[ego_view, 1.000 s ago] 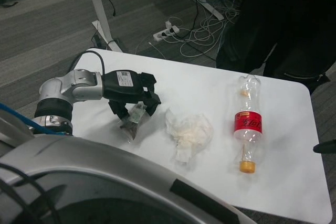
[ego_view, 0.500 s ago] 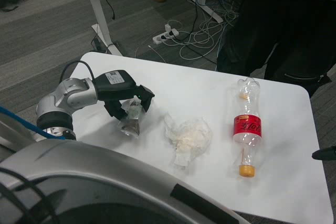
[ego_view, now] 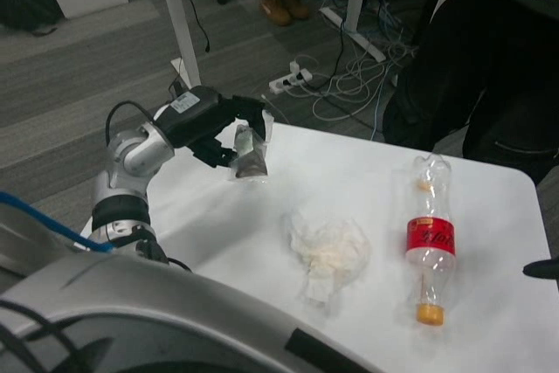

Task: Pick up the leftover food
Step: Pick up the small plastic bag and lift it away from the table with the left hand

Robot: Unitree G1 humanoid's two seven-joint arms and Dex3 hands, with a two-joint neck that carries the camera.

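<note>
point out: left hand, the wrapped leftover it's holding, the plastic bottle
left hand (ego_view: 212,119), head view, on the black back of the hand
wrapped leftover (ego_view: 249,156), head view, on its clear wrapping below the fingers
plastic bottle (ego_view: 430,238), head view, on its red label

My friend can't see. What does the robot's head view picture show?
The robot's left hand holds a small wrapped bit of leftover food above the white table. A crumpled tissue and an empty plastic bottle lie on the table, and a person in black stands behind it.

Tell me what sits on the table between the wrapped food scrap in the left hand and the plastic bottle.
A crumpled white tissue lies between the clear-wrapped food scrap and the red-labelled clear plastic bottle, per the head view.
</note>
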